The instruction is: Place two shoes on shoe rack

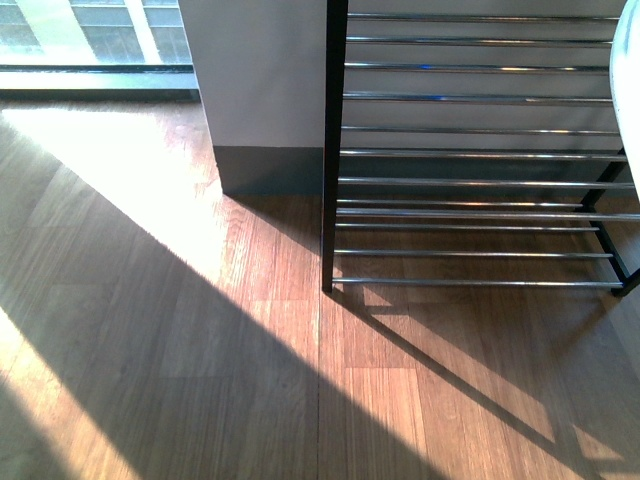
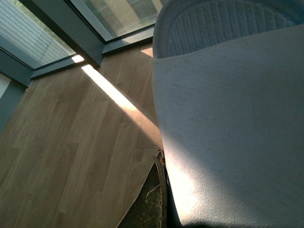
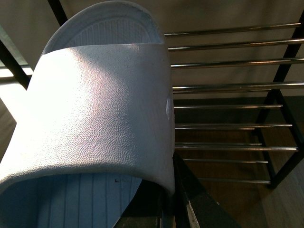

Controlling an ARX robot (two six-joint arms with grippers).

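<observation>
The shoe rack (image 1: 480, 150), with black side frames and chrome rods, fills the right of the front view and stands empty as far as it shows. My left gripper (image 2: 164, 199) is shut on a pale blue slide sandal (image 2: 228, 133), held above the wooden floor. One dark finger (image 2: 151, 202) lies along its strap edge. My right gripper (image 3: 161, 204) is shut on the other pale blue slide sandal (image 3: 99, 109), raised in front of the rack's rods (image 3: 228, 85). A pale sliver of sandal (image 1: 630, 50) shows at the front view's right edge. No sneakers are in view.
A grey wall pillar (image 1: 260, 90) stands just left of the rack. Floor-level windows (image 1: 90, 30) run along the far left, with their dark frames (image 2: 61, 28) also in the left wrist view. Sunlit wooden floor (image 1: 150, 330) spreads in front.
</observation>
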